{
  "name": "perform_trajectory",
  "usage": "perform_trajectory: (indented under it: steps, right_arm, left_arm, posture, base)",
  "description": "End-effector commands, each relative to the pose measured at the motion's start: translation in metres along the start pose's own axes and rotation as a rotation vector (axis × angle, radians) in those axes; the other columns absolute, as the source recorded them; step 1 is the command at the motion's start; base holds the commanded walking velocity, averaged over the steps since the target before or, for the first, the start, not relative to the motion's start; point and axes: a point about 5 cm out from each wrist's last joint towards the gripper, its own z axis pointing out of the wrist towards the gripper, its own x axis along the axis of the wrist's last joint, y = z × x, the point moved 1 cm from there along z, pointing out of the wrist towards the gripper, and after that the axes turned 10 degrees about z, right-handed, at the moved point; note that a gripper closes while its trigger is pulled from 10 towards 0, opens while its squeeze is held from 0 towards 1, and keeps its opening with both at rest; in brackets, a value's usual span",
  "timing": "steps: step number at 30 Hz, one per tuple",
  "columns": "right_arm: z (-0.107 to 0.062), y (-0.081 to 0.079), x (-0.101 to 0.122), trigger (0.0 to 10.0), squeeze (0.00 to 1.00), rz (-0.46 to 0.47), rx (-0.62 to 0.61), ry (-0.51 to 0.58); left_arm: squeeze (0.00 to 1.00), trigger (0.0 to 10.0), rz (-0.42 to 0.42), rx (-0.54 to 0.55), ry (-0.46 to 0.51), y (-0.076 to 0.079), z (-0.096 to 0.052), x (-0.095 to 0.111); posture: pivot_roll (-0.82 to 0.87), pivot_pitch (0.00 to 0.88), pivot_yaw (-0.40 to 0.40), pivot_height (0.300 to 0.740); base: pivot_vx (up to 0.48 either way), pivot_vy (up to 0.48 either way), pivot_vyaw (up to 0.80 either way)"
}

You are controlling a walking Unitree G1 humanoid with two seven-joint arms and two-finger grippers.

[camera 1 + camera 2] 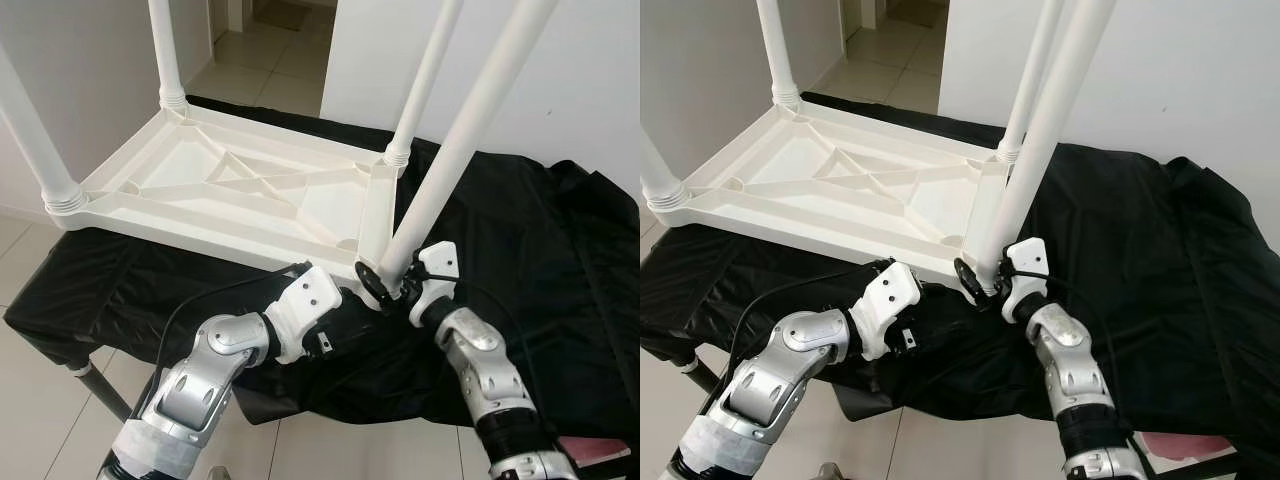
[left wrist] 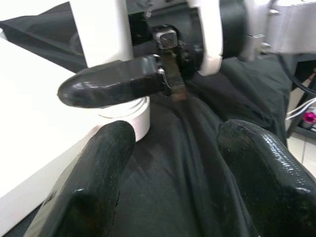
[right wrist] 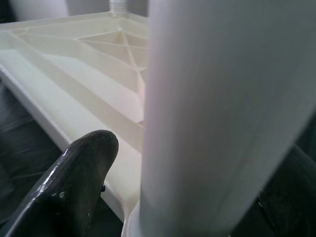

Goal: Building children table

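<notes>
A white plastic children's table (image 1: 240, 190) lies upside down on a black cloth. Three white legs stand up from its corners: far left (image 1: 165, 50), near left (image 1: 35, 140) and far right (image 1: 425, 80). A fourth leg (image 1: 470, 130) rises from the near right corner. My right gripper (image 1: 385, 285) is open around the bottom end of that leg, which passes close between its fingers (image 3: 74, 182) in the right wrist view. My left gripper (image 2: 173, 143) is open just left of that corner, low over the cloth, holding nothing. Its fingers (image 2: 94, 182) point at the leg's base collar (image 2: 133, 116).
The black cloth (image 1: 540, 260) drapes over a low support whose grey leg (image 1: 100, 390) shows at the lower left. Tiled floor (image 1: 270, 60) and a doorway lie beyond, with a white wall (image 1: 590, 90) at right. A reddish object (image 1: 600, 450) lies on the floor at lower right.
</notes>
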Motion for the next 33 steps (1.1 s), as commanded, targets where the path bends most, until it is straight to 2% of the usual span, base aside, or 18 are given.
perform_trajectory:
  steps: [1,8,9,11,12,24,25,27,28,33]
  right_arm:
    - [0.002,0.002,-0.003,10.0,0.0,-0.008,0.04,-0.027]
    - [0.01,0.004,-0.007,10.0,0.0,-0.033,0.09,-0.064]
    - [0.011,0.004,-0.009,7.1,0.0,-0.035,0.106,-0.077]
    - [0.012,0.005,-0.01,7.1,0.0,-0.036,0.121,-0.089]
    - [0.013,0.007,-0.012,0.0,0.0,-0.035,0.127,-0.096]
    - [0.011,0.011,-0.018,0.0,0.0,-0.004,0.151,-0.106]
    - [0.01,0.011,-0.019,8.4,0.0,-0.001,0.147,-0.108]
    - [0.01,0.011,-0.02,8.4,0.0,0.0,0.145,-0.11]
    - [0.009,0.011,-0.021,10.0,0.0,0.006,0.146,-0.109]
    - [0.008,0.01,-0.02,10.0,0.0,0.017,0.144,-0.098]
  left_arm:
    - [0.0,10.0,0.003,0.031,0.001,-0.001,0.002,0.0]
    - [0.0,10.0,0.004,0.038,0.001,-0.003,0.001,0.001]
    - [0.0,10.0,0.003,0.041,0.0,-0.003,0.001,0.001]
    - [0.0,10.0,0.003,0.042,-0.001,-0.003,0.001,0.001]
    - [0.0,10.0,0.002,0.044,-0.001,-0.003,0.0,0.001]
    - [0.0,10.0,-0.003,0.049,-0.004,-0.003,-0.002,0.001]
    - [0.0,10.0,-0.004,0.049,-0.005,-0.003,-0.002,0.001]
    - [0.0,10.0,-0.005,0.049,-0.005,-0.003,-0.002,0.001]
    - [0.0,10.0,-0.006,0.049,-0.005,-0.003,-0.001,0.001]
    - [0.0,10.0,-0.008,0.048,-0.004,-0.003,-0.001,0.001]
  posture:
    - [0.05,0.013,-0.1,0.74]
    - [0.05,0.017,-0.102,0.74]
    - [0.05,0.017,-0.102,0.74]
    - [0.05,0.017,-0.102,0.74]
    - [0.06,0.026,-0.104,0.74]
    - [0.06,0.042,-0.099,0.74]
    - [0.06,0.042,-0.099,0.74]
    - [0.06,0.042,-0.099,0.74]
    - [0.05,0.046,-0.098,0.74]
    - [0.05,0.047,-0.099,0.74]
  base:
    - [0.0,0.0,0.0]
    - [0.0,0.0,0.0]
    - [0.0,0.0,0.0]
    - [0.0,0.0,0.0]
    - [0.0,0.0,0.0]
    - [0.0,0.0,0.0]
    - [0.0,0.0,0.0]
    - [0.0,0.0,0.0]
    - [0.0,0.0,0.0]
    - [0.0,0.0,0.0]
